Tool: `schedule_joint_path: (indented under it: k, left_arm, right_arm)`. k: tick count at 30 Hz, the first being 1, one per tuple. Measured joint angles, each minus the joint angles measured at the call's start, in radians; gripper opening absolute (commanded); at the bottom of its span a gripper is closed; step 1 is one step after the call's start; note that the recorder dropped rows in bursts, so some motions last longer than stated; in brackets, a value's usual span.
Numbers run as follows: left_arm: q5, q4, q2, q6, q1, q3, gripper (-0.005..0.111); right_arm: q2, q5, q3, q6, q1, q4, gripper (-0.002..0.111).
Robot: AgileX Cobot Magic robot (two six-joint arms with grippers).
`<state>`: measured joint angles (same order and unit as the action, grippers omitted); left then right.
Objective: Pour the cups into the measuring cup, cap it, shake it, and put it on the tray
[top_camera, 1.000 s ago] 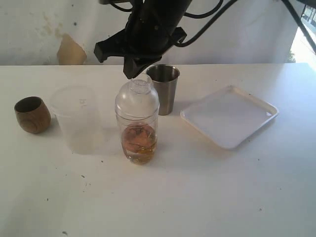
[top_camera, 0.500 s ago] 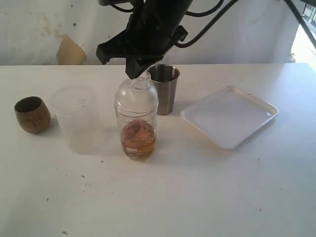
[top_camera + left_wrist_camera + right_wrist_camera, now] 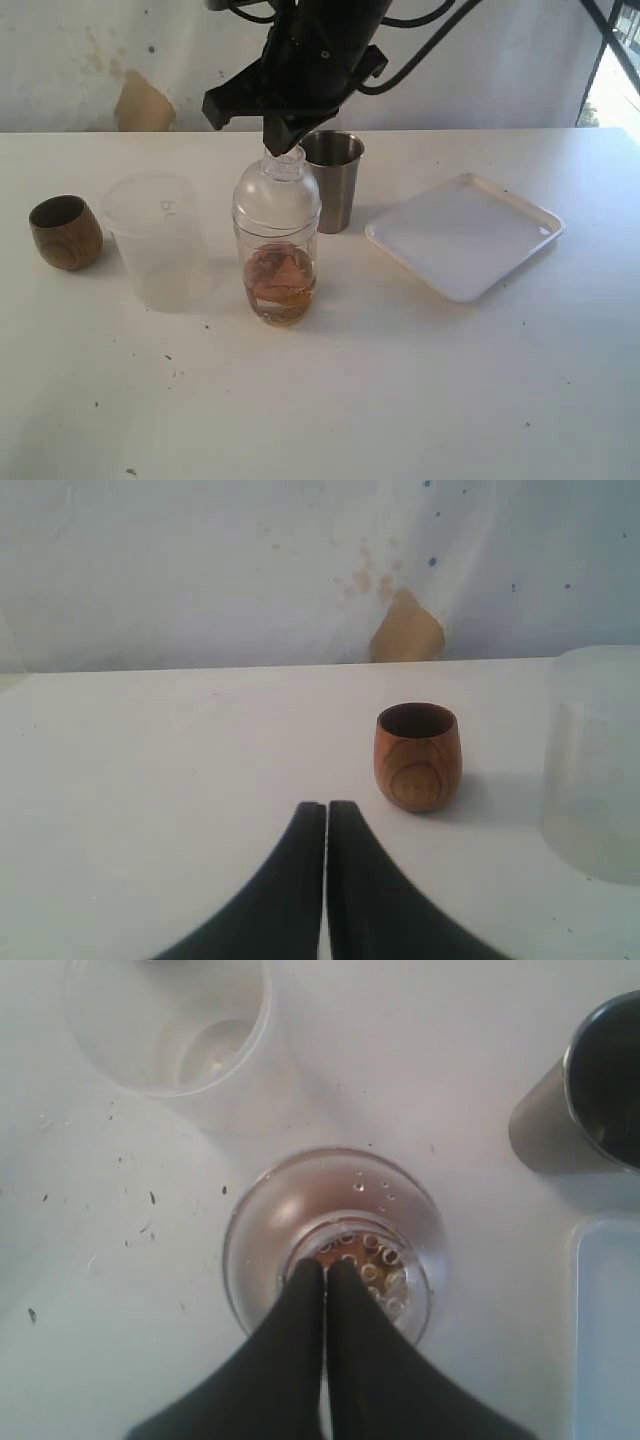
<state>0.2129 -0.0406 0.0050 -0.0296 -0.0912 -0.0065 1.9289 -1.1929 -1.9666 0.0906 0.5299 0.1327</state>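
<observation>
The measuring cup (image 3: 280, 270) stands mid-table with brown liquid in its base and a clear domed strainer lid (image 3: 300, 1195) on top. My right gripper (image 3: 283, 150) is shut, empty, pointing down at a slant with its tips (image 3: 325, 1263) at the lid's perforated neck. The wooden cup (image 3: 65, 232) stands far left, the frosted cup (image 3: 155, 240) beside the measuring cup, the steel tumbler (image 3: 333, 180) just behind it. The white tray (image 3: 465, 235) lies to the right. My left gripper (image 3: 326, 805) is shut and empty, well above the table, short of the wooden cup (image 3: 418, 757).
The frosted cup (image 3: 170, 1020) and steel tumbler (image 3: 585, 1090) flank the measuring cup closely on two sides. The tray's corner (image 3: 605, 1330) lies near it too. A white wall runs behind the table. Small dark specks dot the tabletop.
My right gripper has shifted a little to the right, and its shut tips now sit over the lid's neck. The cups and tray have not moved.
</observation>
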Motion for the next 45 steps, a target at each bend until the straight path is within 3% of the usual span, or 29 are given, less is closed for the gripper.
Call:
schedule_joint_path:
  k: [45]
  left_arm:
    - [0.0, 0.0, 0.0, 0.0, 0.0, 0.0, 0.001]
  right_arm:
    - [0.051, -0.013, -0.013, -0.018, 0.0, 0.007, 0.0]
